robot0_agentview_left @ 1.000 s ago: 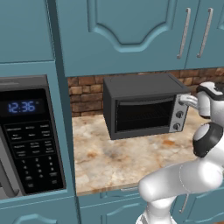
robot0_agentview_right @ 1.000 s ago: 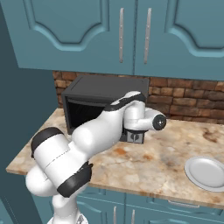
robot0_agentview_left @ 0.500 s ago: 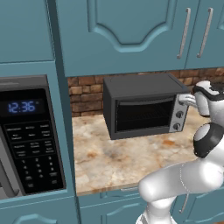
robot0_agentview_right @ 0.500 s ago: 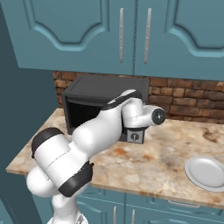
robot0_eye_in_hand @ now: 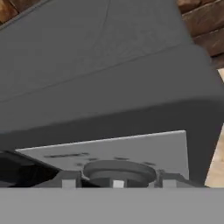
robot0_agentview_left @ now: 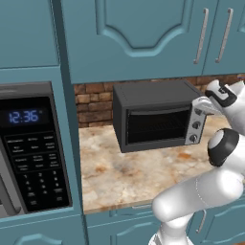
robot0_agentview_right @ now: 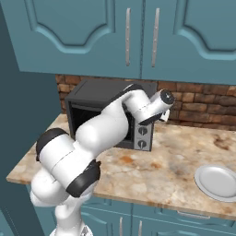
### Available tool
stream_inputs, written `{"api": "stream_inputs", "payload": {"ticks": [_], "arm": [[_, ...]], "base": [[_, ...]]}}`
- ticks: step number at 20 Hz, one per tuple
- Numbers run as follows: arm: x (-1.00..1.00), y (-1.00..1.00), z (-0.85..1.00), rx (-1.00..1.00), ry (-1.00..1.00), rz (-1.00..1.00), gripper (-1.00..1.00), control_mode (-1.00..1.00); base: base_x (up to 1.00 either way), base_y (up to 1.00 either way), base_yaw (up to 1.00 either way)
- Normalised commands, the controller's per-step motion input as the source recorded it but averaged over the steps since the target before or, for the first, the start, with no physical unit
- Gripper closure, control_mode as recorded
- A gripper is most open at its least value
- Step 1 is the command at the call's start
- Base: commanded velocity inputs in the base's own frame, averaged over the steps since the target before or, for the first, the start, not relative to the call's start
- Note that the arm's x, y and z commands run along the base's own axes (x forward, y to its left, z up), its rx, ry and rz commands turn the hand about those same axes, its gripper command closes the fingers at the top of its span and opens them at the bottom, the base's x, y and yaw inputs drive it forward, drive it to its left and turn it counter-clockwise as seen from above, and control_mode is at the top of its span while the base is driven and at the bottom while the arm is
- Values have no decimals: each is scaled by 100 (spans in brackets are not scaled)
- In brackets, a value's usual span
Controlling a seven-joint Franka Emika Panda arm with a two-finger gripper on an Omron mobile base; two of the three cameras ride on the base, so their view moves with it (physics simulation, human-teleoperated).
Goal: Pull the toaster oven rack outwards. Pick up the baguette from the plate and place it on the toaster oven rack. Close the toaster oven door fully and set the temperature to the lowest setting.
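Marble counter point(robot0_agentview_left: 124, 172), toaster oven point(robot0_agentview_left: 153, 115) shut, tool point(robot0_eye_in_hand: 114, 180) straddling its top knob point(robot0_eye_in_hand: 119, 170), fingers apart, touch unclear.

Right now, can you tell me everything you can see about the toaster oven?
The toaster oven is a dark grey box that looks like metal. It stands upright on the speckled stone counter, against the brick wall. Its door, with a dark glass window, is shut. On its right side is a silver panel with round knobs. The end effector sits at the top knob, with a fingertip on each side of it.
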Motion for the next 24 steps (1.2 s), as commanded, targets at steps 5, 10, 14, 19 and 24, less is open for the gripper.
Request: {"api": "stream_inputs", "payload": {"ticks": [5, 10, 14, 19, 24], "arm": [[13, 35, -42, -75, -67, 17, 100, -100], [12, 50, -47, -72, -85, 16, 100, -100], [1, 47, -56, -65, -100, 18, 100, -100], [0, 32, -31, -47, -100, 10, 100, -100], [0, 28, -11, -29, -100, 1, 100, -100]], "base": [[0, 0, 0], [0, 0, 0], [0, 0, 0], [0, 0, 0], [0, 0, 0]]}}
